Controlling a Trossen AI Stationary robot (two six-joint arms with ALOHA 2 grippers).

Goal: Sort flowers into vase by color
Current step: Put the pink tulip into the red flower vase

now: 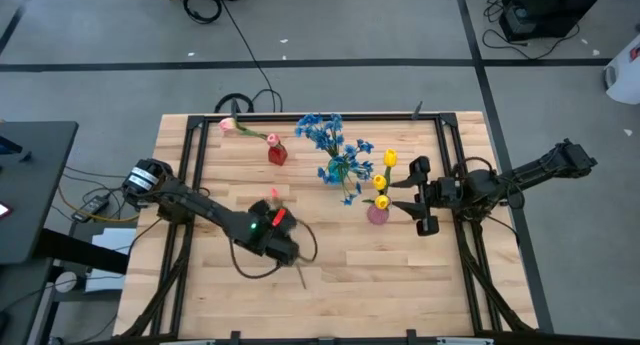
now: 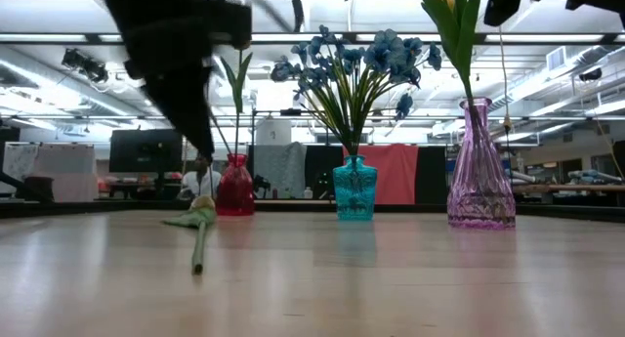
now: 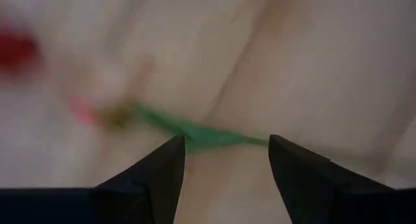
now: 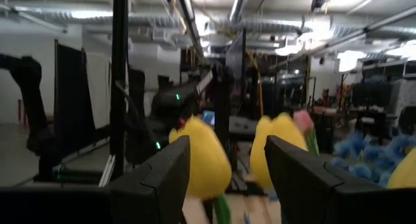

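High view: left gripper (image 1: 283, 253) open, empty, over pink tulip (image 2: 200, 220) lying flat mid-table, stem crosswise between jaws, bloom toward red vase (image 1: 277, 154); right gripper (image 1: 424, 197), open, waits beside yellow tulips (image 1: 383, 180).

Even overhead light falls on the bench (image 1: 400, 275) with faint shadows. The left wrist view is heavily blurred; ceiling strip lights (image 2: 547, 36) glare in the low view.

Three vases stand in a row across the table (image 1: 400, 275), each holding flowers, while a loose flower (image 2: 200, 228) lies flat in front of the leftmost vase (image 2: 234, 187).
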